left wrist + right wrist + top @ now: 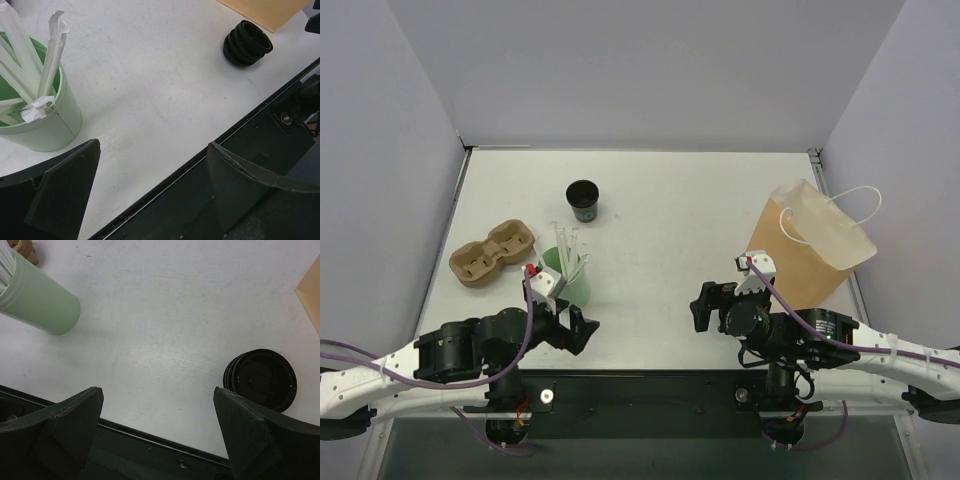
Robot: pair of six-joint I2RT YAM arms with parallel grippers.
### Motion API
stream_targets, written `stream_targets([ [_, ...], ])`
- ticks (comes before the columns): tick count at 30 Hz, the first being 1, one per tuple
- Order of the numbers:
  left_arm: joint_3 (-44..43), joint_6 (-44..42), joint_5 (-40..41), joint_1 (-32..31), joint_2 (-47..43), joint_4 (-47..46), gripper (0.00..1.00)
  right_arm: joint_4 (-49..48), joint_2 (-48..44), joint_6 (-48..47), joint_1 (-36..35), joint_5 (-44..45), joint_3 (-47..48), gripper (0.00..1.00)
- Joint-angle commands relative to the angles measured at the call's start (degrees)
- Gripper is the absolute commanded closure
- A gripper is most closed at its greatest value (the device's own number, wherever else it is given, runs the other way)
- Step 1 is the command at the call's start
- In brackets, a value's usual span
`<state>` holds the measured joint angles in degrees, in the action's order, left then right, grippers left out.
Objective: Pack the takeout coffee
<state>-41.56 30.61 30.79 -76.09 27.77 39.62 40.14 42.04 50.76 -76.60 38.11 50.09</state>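
— Black cup [583, 200]: is there any writing on it?
— It has a small pale mark low on its near side, too small to read. It stands upright toward the far middle of the table [670, 195], well apart from both arms. Only the overhead camera shows it.
— What about print on the bag?
— The side of the brown paper bag [810, 245] that shows looks plain tan. It sits at the right edge of the table, and the right arm's wrist overlaps its near-left part. Each wrist view catches only a tan corner of it.
— And the lids?
— A stack of black lids [260, 380] sits near the bag. The top one has a raised shape, but no letters are legible. From above I can't tell the stack from the dark right arm.
— How are the grippers?
— Left gripper [578, 330] is spread wide with nothing in it, just beside the green cup [570, 285] of wrapped straws [52, 50]. Right gripper [701, 307] is also spread wide and holds nothing, over bare table near the front edge.
— Is anything else cut off?
— The brown pulp cup carrier [492, 253] is whole from above. The right wrist view shows only a sliver of it at the top left corner. Both wrist views crop the green cup.
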Motion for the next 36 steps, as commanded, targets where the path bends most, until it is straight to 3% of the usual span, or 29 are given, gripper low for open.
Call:
stream_targets([
  [1,-2.89,-2.21,1.38,-0.37,1.84,-1.56,0.04,0.99,0.06,0.04,-0.13,0.65,1.51,0.00],
  [3,-6.15,-4.05,3.22,-0.28,3.34,-1.30,0.05,0.99,-0.03,0.39,-0.13,-0.48,1.42,0.01],
  [8,-21.44,-12.66,19.88,0.33,15.54,0.02,0.05,0.91,0.50,-0.75,-0.22,-3.47,1.33,0.04],
  [10,-26.18,-19.69,22.38,5.30,23.24,-0.94,0.05,0.82,1.37,-1.63,-0.22,-4.61,1.59,0.05],
  [12,-32.86,-22.86,15.04,13.64,28.28,-0.42,0.06,0.38,2.34,-3.03,-0.22,-5.41,2.03,0.06],
  [13,-34.80,-23.05,10.66,23.26,33.00,-0.07,0.09,0.29,3.39,-3.47,-0.31,-5.85,2.12,0.07],
  [14,-38.38,-22.88,5.56,28.58,35.14,0.20,0.11,-0.41,3.92,-3.74,-0.31,-5.94,2.21,0.08],
  [15,-39.64,-22.27,-1.01,32.46,37.25,0.37,0.13,-1.02,4.62,-4.79,-0.31,-6.11,2.21,0.08],
  [16,-41.04,-22.26,-4.21,38.24,41.45,0.29,0.14,-1.72,6.02,-5.67,-0.48,-6.55,2.30,0.09],
  [17,-42.10,-22.17,-6.24,40.04,43.32,-0.15,0.16,-3.39,6.73,-6.46,-0.57,-7.51,2.38,0.12],
  [26,-61.17,-27.09,-19.70,49.54,68.63,-0.69,0.28,-12.01,14.12,-16.22,-1.10,-12.88,5.28,0.25],
  [28,-65.46,-27.79,-23.20,50.34,74.50,0.37,0.36,-13.68,14.82,-16.92,-1.27,-14.55,5.37,0.28],
  [36,-71.64,-29.73,-27.36,51.40,86.48,2.84,0.51,-14.04,11.93,-16.75,-1.45,-13.85,3.97,0.31],
])
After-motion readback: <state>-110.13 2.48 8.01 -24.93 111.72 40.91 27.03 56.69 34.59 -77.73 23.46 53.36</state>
